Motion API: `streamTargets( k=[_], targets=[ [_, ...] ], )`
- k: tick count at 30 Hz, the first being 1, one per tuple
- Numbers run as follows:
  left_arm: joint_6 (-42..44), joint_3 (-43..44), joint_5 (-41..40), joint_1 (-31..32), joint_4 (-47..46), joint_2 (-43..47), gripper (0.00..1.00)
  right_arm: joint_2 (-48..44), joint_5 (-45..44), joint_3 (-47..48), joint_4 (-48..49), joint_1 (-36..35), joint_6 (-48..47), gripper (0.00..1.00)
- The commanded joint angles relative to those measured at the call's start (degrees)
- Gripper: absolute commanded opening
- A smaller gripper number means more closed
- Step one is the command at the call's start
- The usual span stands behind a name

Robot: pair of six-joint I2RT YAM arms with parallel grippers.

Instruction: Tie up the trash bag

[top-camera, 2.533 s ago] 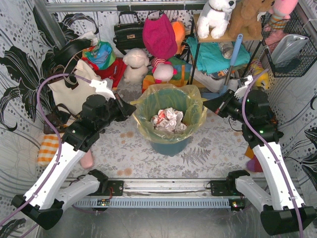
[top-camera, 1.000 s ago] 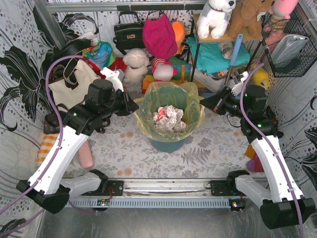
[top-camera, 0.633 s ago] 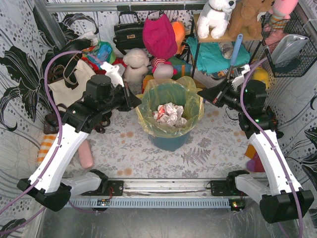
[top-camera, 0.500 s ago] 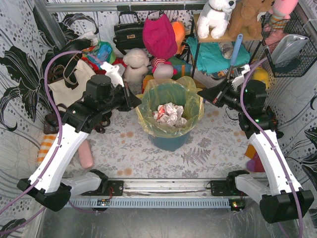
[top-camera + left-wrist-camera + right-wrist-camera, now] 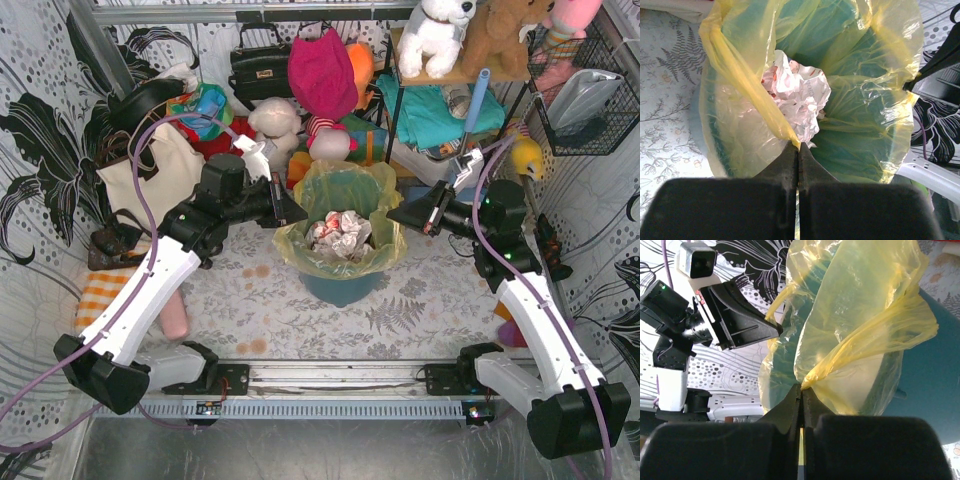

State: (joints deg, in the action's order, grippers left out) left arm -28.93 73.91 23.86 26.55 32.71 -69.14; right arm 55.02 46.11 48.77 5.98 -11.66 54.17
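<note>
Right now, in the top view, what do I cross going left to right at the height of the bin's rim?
cream tote bag → left pincer, shut on the bag's rim → trash bag → right pincer, shut on the opposite rim.

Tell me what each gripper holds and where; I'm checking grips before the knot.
Both hold the trash bag by its rim: the left gripper pinches one side, the right gripper the opposite side.

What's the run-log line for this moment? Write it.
left tool: shut on trash bag rim | right tool: shut on opposite rim | bag: in teal bin, untied
</note>
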Motion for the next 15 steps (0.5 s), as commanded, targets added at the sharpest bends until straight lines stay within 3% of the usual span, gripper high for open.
streamTargets(
  k=[1, 9, 15],
  targets=[
    [-1.72, -0.53, 3.62, -0.46, -6.11, 1.32, 0.00, -0.35, 4.33, -0.71, 4.10, -0.36, -0.11, 0.00],
    [-5.04, 0.95, 8.45, -0.51, -10.91, 0.93, 0.00, 5.50, 3.90, 0.97, 27.63, -1.78, 12.88, 0.00],
    [-6.58, 3.99, 10.78, -0.51, -13.34, 0.27, 0.00, 12.35, 0.10, 7.09, 30.64, -8.35, 11.46, 0.00]
  ],
)
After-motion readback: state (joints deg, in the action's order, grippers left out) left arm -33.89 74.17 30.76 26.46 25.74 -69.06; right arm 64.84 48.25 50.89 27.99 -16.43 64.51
